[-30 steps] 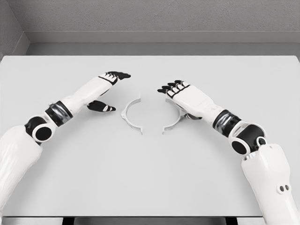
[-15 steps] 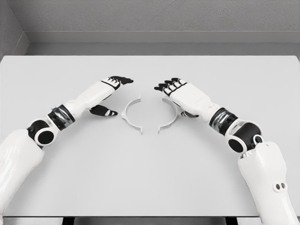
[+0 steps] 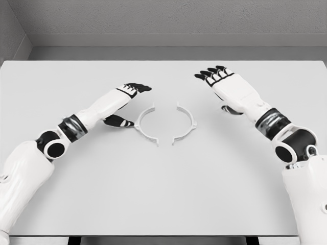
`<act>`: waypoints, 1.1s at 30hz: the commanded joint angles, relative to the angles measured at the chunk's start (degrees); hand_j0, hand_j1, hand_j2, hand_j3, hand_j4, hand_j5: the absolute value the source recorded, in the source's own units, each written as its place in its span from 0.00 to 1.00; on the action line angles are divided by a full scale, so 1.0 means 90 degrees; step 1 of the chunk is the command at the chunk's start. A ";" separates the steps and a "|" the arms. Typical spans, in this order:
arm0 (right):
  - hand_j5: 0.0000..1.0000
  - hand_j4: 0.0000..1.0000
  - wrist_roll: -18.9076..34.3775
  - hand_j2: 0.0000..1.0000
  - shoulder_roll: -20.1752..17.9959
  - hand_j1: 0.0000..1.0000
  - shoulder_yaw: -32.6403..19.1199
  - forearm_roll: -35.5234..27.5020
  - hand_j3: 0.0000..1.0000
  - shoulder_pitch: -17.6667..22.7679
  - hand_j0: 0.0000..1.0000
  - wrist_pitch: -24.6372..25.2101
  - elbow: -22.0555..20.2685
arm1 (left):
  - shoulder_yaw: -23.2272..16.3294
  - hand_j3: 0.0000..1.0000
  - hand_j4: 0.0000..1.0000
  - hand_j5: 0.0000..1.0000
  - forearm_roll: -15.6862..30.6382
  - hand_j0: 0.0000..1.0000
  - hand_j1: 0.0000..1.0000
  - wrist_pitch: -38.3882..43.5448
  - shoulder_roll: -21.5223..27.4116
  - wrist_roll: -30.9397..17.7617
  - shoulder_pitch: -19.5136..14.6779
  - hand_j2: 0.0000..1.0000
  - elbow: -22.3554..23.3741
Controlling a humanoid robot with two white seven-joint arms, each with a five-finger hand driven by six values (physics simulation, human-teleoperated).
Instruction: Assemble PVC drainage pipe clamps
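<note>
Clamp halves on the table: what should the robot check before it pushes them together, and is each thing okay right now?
1. Both halves lie flat on the table: ok.
2. Left clamp half and right clamp half have their open sides facing each other: ok.
3. Ends joined: not ok, gaps show at the far and near ends.
4. Left robot hand near its half: ok, thumb beside the left half's outer edge, fingers open.
5. Right robot hand near its half: not ok, it sits away to the right, open, holding nothing.
6. Ends lined up exactly: cannot tell.
</note>
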 commanded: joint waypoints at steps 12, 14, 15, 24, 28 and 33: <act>1.00 1.00 0.0003 1.00 -0.0424 1.00 -0.0921 -0.0126 1.00 0.0195 1.00 -0.0330 -0.0173 | 0.0009 1.00 1.00 1.00 0.0003 1.00 1.00 0.0002 -0.0286 0.0005 0.0010 1.00 -0.0013; 1.00 1.00 -0.0007 1.00 -0.0648 1.00 -0.0950 -0.0126 1.00 0.0205 1.00 -0.0360 -0.0192 | 0.0009 1.00 1.00 1.00 0.0003 1.00 1.00 0.0002 -0.0316 0.0005 0.0010 1.00 -0.0013; 1.00 1.00 -0.0017 1.00 -0.0756 1.00 -0.0950 -0.0126 1.00 0.0215 1.00 -0.0360 -0.0290 | 0.0009 1.00 1.00 1.00 0.0003 1.00 1.00 0.0002 -0.0355 0.0005 0.0010 1.00 -0.0013; 1.00 1.00 0.0012 1.00 -0.0971 1.00 -0.1223 -0.0136 1.00 0.0576 1.00 -0.0790 -0.0329 | 0.0009 1.00 1.00 1.00 -0.0094 1.00 1.00 0.0002 -0.0443 -0.0005 0.0010 1.00 -0.0023; 1.00 1.00 0.0012 1.00 -0.0981 1.00 -0.1624 -0.0136 1.00 0.0752 1.00 -0.0790 -0.0280 | 0.0009 1.00 1.00 1.00 -0.0182 1.00 1.00 0.0002 -0.0453 0.0005 0.0000 1.00 -0.0023; 1.00 1.00 0.0012 1.00 -0.0971 1.00 -0.1897 -0.0126 1.00 0.0820 1.00 -0.0780 -0.0270 | 0.0000 1.00 1.00 1.00 -0.0192 1.00 1.00 0.0002 -0.0453 -0.0005 0.0000 1.00 -0.0023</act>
